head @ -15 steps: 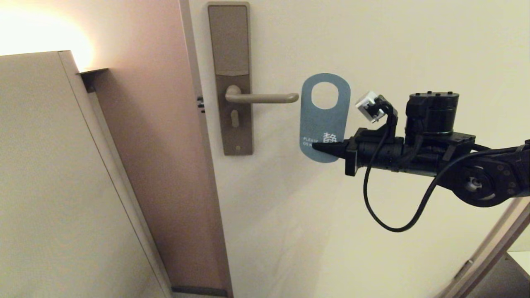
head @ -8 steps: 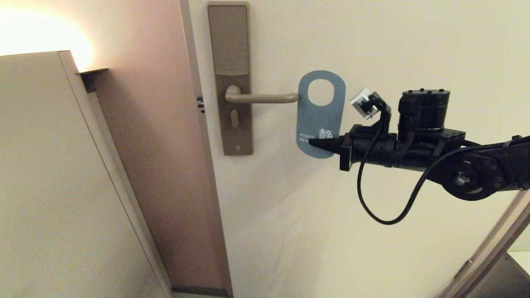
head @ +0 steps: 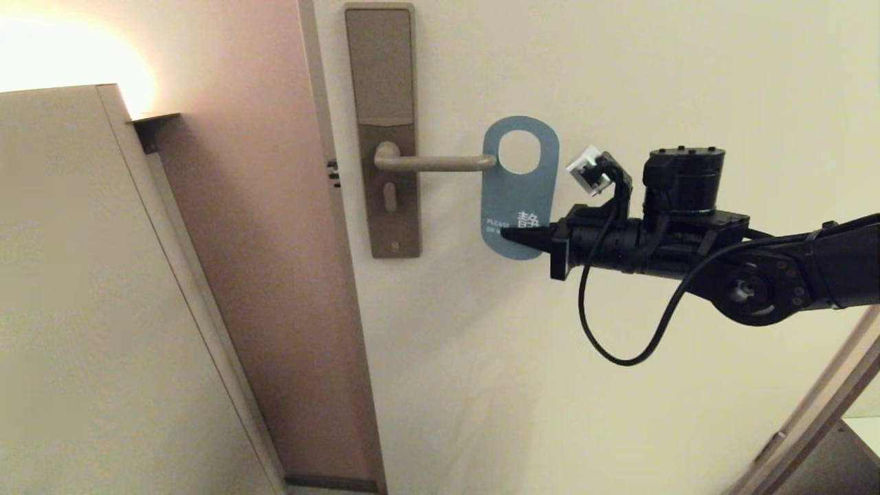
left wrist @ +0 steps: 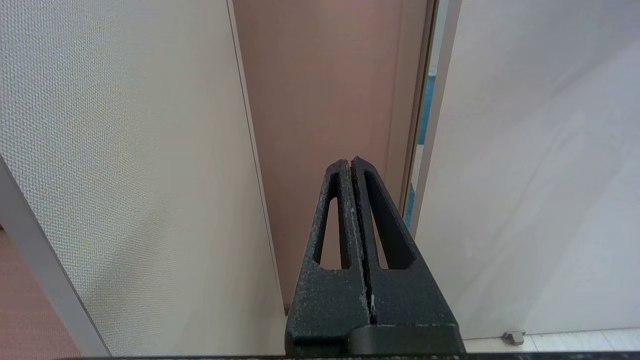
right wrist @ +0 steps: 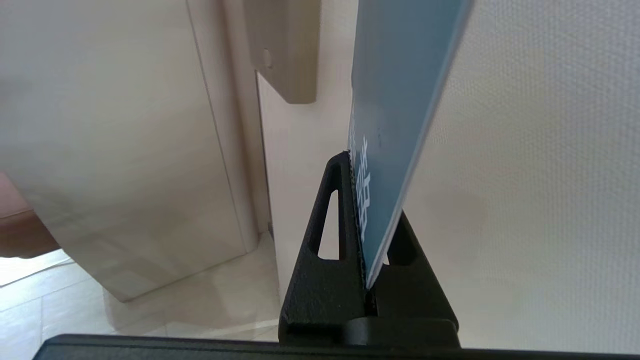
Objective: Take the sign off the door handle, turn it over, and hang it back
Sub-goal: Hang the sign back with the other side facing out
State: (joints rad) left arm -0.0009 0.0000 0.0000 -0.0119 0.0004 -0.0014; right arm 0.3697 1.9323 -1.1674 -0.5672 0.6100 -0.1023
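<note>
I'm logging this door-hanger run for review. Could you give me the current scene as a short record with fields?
sign: teal-blue side facing out, upright, hole at the top
sign position: its edge overlaps the tip of the door handle; handle not yet through the hole
right pincer: shut on the sign's lower end, reaching in from the right
left pincer: shut, empty, parked away from the handle
lock plate: tall, brown, carrying the handle

Cream door [head: 619, 82], tall brown lock plate [head: 380, 69] mounted on it, bearing door handle [head: 433, 163]
</note>
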